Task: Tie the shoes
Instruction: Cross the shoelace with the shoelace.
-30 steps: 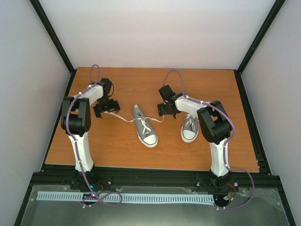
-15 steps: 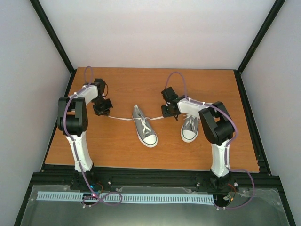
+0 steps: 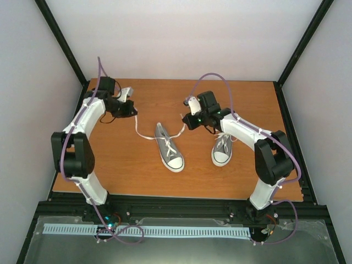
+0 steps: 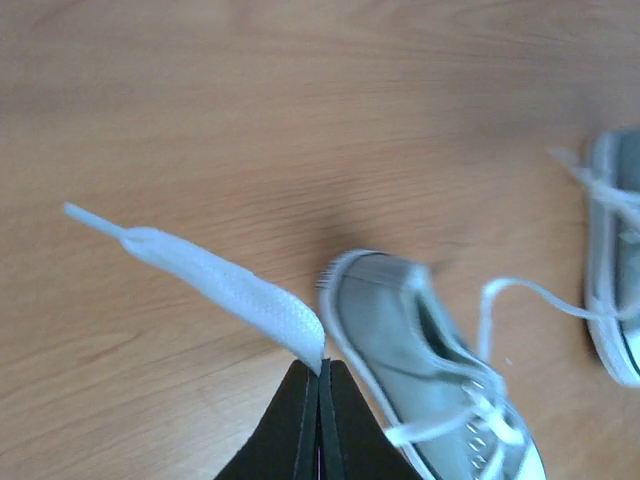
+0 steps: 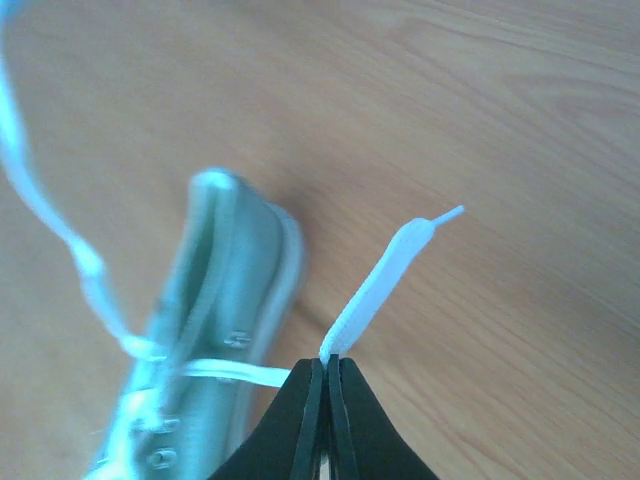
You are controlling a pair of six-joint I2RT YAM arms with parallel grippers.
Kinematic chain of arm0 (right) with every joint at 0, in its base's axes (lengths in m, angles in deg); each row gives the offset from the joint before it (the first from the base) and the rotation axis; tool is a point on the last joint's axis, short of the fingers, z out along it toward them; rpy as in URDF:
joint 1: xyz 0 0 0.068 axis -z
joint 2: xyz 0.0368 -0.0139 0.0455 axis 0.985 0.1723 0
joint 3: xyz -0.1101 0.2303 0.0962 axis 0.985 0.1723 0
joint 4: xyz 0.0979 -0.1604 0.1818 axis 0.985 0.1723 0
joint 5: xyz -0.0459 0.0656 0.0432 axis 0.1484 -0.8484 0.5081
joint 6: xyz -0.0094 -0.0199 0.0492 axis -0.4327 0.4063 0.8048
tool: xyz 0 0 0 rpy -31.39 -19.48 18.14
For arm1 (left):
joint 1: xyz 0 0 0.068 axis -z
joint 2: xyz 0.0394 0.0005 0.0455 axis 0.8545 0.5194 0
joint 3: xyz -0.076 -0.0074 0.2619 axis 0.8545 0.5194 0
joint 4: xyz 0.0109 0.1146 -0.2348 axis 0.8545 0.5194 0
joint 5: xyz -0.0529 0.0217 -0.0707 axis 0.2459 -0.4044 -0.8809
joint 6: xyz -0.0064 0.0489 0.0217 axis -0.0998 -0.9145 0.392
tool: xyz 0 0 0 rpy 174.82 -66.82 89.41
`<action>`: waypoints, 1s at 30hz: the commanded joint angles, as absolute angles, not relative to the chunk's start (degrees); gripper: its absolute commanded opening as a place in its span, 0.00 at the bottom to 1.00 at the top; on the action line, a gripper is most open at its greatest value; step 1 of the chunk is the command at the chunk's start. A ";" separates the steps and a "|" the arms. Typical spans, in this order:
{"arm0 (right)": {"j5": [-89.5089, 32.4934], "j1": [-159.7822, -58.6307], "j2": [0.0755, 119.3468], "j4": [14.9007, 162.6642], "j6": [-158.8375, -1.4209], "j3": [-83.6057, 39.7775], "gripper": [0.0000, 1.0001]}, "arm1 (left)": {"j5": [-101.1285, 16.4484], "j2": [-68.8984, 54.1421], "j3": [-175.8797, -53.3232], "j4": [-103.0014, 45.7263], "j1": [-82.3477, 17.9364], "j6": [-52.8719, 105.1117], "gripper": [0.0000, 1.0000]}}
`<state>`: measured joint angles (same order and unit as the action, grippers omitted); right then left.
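While lace ends (image 4: 230,285) are being pinched by the closed left gripper (image 4: 320,385) and right gripper (image 5: 328,375), slip-out under tension, or sneaker (image 3: 168,146) drag, is being risked.

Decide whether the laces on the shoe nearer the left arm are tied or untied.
Untied. From the shoe two lace ends run apart, with no bow: the left gripper pinches one, the right gripper the other.

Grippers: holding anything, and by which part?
Both shut on laces of the middle shoe, near the tips: left gripper on one, right gripper on the other.
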<state>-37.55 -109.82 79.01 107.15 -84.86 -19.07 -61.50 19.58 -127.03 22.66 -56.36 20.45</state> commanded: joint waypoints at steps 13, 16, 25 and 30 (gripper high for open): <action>-79.90 -115.40 94.50 106.43 -90.93 -33.62 0.03 | -83.27 5.71 -121.97 26.61 -48.23 -3.93 0.02; -79.43 -116.27 96.00 105.54 -89.67 -34.41 0.05 | -85.33 6.31 -121.26 25.42 -48.07 -2.51 0.02; -76.37 -116.59 93.18 105.33 -91.78 -31.58 0.42 | -89.93 10.78 -119.67 19.89 -47.64 6.92 0.01; -78.84 -113.39 86.40 99.48 -89.71 -24.25 0.46 | -92.24 12.00 -121.79 19.64 -47.27 9.68 0.01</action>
<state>-76.59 -115.98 93.26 105.14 -90.67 -28.76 -88.43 11.63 -119.31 21.80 -48.01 5.90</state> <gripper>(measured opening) 0.453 0.019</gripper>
